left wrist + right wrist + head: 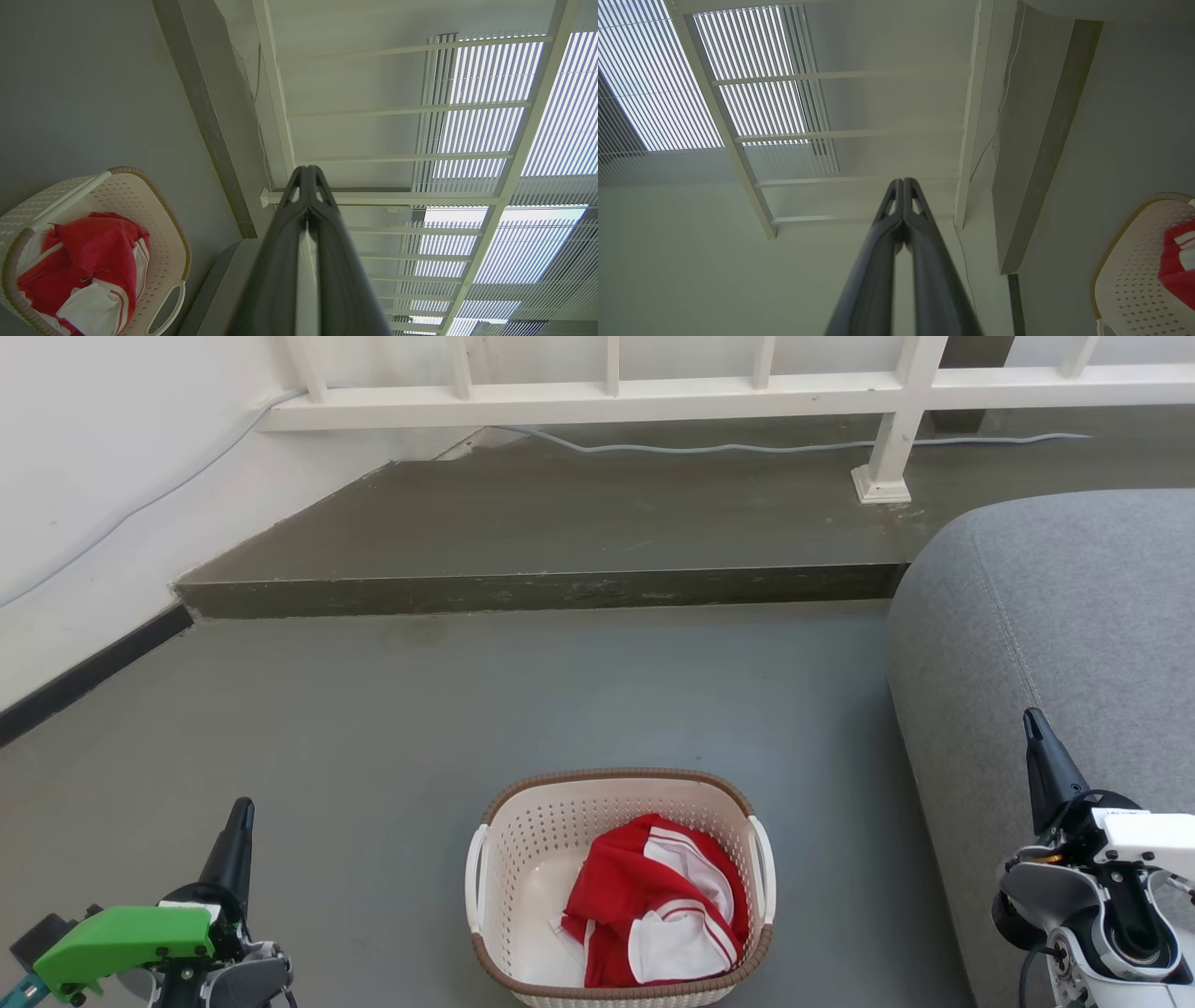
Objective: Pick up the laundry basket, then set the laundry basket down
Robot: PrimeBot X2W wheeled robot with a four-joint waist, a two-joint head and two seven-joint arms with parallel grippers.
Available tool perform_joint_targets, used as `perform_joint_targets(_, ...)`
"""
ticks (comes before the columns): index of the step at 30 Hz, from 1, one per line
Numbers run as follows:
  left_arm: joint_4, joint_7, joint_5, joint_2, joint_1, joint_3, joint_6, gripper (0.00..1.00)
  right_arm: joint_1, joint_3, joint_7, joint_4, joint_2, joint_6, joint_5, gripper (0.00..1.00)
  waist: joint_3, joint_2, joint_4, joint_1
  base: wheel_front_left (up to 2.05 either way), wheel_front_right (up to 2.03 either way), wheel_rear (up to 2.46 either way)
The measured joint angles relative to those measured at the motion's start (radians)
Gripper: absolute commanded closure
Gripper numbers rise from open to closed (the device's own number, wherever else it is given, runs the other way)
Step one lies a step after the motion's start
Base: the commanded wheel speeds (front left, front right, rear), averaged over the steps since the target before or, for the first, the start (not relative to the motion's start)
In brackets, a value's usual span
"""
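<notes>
Grey floor (373,728) carries the laundry basket (551,831), with left gripper (243,805) and right gripper (1030,716) pinched together, empty.

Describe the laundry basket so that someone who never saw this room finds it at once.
Start at the grey upholstered seat on the right; the laundry basket stands on the floor left of it. It is cream, perforated, brown-rimmed, and holds a red-and-white garment.

Cream basket (532,840), red & white clothes (635,896) — greys around.
Basket cream-white w/ dotted holes, brown woven-look rim (616,773), white handles (477,877); clothes red w/ white panels & thin stripes. Floor (373,709) grey-green, sofa (1074,616) mid-grey, railing (597,403) & wall (93,429) white, skirting (84,677) black. Left gripper (243,807) black — bright green cover (126,938) behind.
</notes>
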Motion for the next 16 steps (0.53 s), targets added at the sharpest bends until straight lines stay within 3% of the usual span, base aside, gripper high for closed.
perform_joint_targets(16, 0.003, 0.000, 0.000, -0.001, -0.001, 0.001, -0.003, 1.00, 0.000, -0.002, 0.002, 0.002, 0.000, 0.000, 0.000, 1.00, 0.000, 0.0000, 0.000, 0.0000, 0.00, 0.00, 0.00)
